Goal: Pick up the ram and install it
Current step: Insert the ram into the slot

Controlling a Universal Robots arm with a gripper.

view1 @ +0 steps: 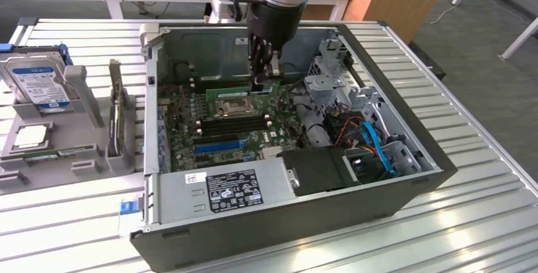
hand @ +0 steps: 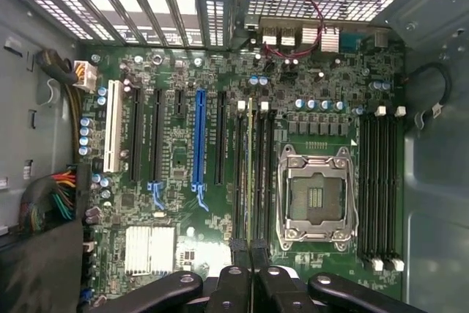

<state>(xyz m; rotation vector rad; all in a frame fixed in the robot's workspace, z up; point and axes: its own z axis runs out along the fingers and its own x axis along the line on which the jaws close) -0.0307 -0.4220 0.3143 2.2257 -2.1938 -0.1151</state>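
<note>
The one gripper [hand: 249,248] is clamping its two fingers [hand: 237,256] on the one ram [hand: 250,174]. It is holding it edge-on over the black memory slots [hand: 268,174], beside the one processor socket [hand: 316,194] inside the computer case [view1: 336,222].

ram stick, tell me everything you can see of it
The ram is a long, thin green board, held by the gripper inside the open computer case. In the wrist view it shows edge-on as a narrow pale-green line, lined up with the black memory slots beside the CPU socket. Whether it has reached a slot cannot be told.
</note>
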